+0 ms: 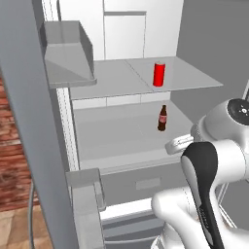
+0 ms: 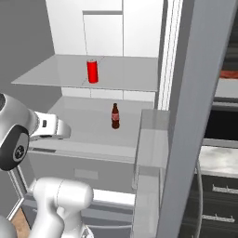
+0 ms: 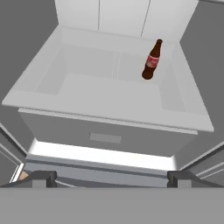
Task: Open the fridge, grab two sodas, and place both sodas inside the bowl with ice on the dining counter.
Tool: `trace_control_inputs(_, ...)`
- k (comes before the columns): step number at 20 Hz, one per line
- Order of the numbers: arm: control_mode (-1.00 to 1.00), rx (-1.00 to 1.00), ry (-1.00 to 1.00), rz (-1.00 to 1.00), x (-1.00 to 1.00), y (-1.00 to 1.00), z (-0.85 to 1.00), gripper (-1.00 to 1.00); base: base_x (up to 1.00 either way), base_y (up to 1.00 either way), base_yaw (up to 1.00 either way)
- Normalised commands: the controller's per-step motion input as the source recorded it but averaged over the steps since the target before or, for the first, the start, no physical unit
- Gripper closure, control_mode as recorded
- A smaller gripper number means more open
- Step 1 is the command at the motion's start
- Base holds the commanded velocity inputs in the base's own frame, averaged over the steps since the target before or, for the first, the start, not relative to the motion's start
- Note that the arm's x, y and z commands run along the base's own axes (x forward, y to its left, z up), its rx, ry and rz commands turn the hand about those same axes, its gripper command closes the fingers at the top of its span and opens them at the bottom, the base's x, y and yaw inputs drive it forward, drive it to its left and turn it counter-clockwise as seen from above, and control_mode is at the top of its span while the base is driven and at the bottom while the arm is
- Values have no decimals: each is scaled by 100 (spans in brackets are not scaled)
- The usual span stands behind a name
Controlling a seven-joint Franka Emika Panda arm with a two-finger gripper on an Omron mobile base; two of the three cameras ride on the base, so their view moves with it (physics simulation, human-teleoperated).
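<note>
Claw [image 3: 112,178] wide open, empty, outside fridge [image 1: 121,146]. Bottle [image 3: 151,61] upright at lower shelf's back right; can [image 1: 159,74] on upper shelf's front edge (tall bottle: sideways nudge may topple it).

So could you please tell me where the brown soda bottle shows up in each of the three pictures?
Left base view: the bottle stands right of centre on the lower fridge shelf.
Right base view: it stands just left of centre on that shelf.
Hand view: it stands upper right, near the shelf's back.
Shared landmark: in both base views the red can stands on the shelf above, slightly left of it.
</note>
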Motion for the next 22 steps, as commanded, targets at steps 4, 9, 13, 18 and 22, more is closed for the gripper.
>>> trace_control_inputs(4,100,0,0,0,0,0,0,-100,15,-29,-8)
trace_control_inputs(9,100,0,0,0,0,0,0,-100,26,-82,-5)
trace_control_inputs(13,100,0,0,0,0,0,0,-100,18,-60,-5)
trace_control_inputs(18,100,0,0,0,0,0,0,-100,45,5,0)
trace_control_inputs(22,100,0,0,0,0,0,0,-100,6,21,0)
